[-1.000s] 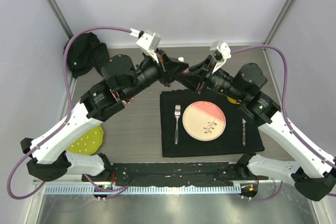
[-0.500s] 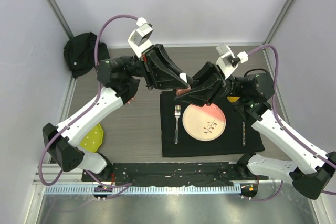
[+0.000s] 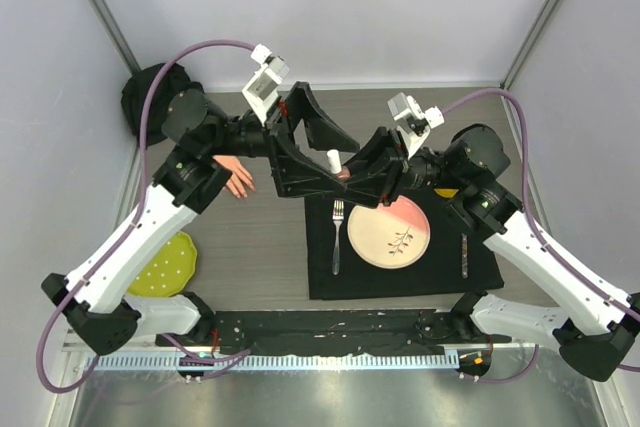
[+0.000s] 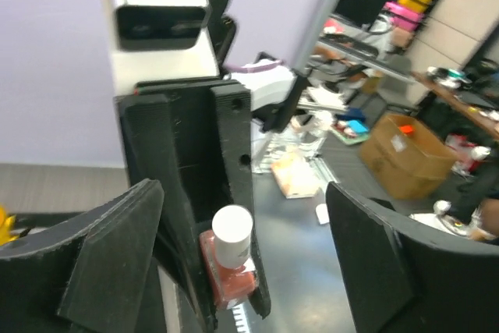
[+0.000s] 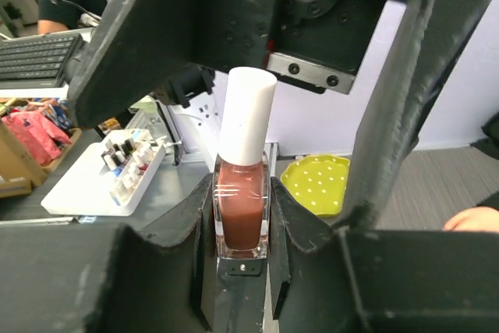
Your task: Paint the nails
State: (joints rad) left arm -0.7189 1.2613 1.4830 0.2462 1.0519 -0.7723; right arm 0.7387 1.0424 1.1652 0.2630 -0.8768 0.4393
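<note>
A polish bottle (image 5: 242,208) of brownish-red lacquer stands upright with its white cap (image 5: 247,115) on, and my right gripper (image 5: 242,193) is shut on its glass body. My left gripper (image 4: 243,204) is open, its fingers (image 4: 109,263) spread wide to either side of the cap without touching it. In the top view both grippers meet above the far edge of the black placemat: left gripper (image 3: 338,159), right gripper (image 3: 352,171). The pale pink mannequin hand (image 3: 238,179) lies on the table to the left, partly under my left arm. Its nails are too small to make out.
On the black placemat (image 3: 480,272) lie a fork (image 3: 337,235), a pink plate (image 3: 388,230) and a knife (image 3: 464,252). A yellow dotted plate (image 3: 168,265) sits near left. A black cloth bundle (image 3: 150,102) lies in the far left corner.
My left gripper's jaws have spread from shut to wide open around the cap. The left arm has moved slightly towards the near side. The right gripper still holds the bottle.
</note>
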